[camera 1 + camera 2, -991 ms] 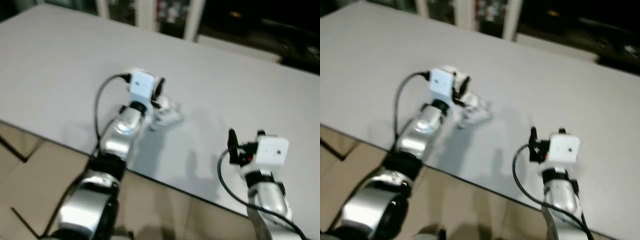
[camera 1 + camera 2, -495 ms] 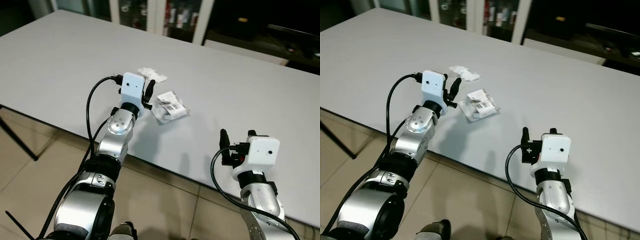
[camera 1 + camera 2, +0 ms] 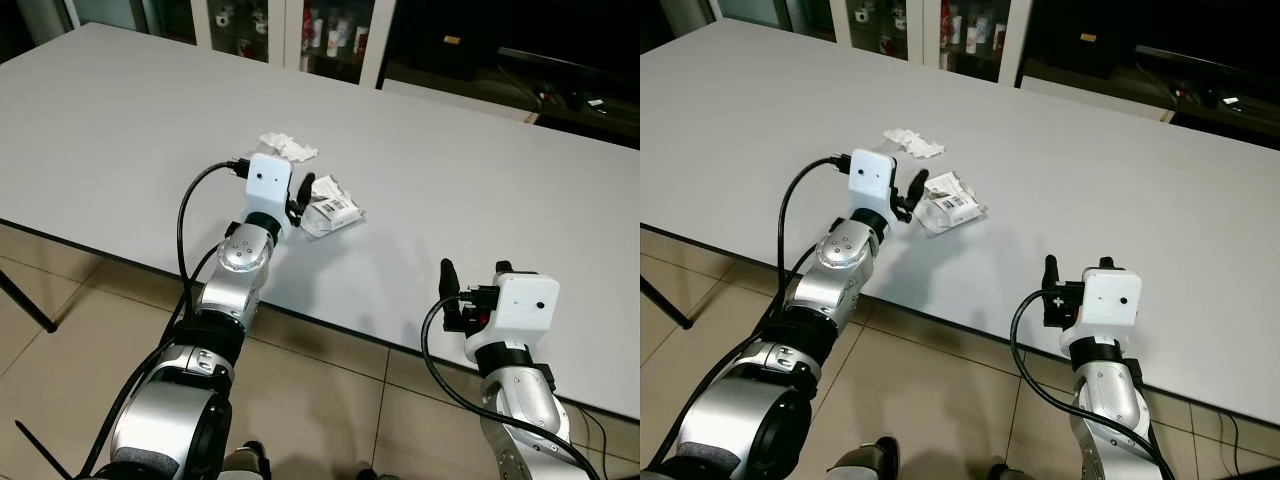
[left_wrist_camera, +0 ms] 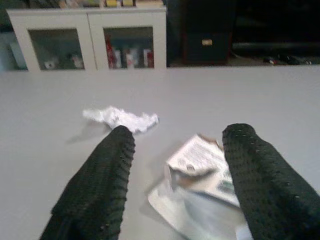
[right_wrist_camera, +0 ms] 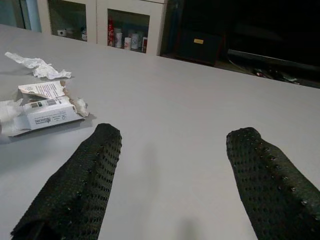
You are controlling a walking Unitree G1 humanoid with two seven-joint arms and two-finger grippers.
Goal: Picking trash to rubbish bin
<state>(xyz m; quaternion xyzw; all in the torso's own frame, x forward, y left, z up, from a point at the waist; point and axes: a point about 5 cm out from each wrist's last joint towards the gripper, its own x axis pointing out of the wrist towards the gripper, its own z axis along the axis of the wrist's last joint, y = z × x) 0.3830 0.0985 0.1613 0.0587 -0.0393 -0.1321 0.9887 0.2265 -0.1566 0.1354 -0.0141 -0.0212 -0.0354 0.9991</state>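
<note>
Closer now than half a second ago, the left gripper has its jaws apart just short of the torn packet on the grey table. At the packet's 10 o'clock lies a crumpled tissue. Right gripper, jaws apart, hovers at the table's near edge, well apart toward 4 o'clock.

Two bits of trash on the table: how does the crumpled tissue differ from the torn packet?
The crumpled tissue is plain white, thin and twisted; the torn packet is flatter, bulkier and carries printed labels. The tissue lies farther from the table's near edge; the packet lies right at the left hand, whose fingers are open towards it. Both rest loose on the table.
</note>
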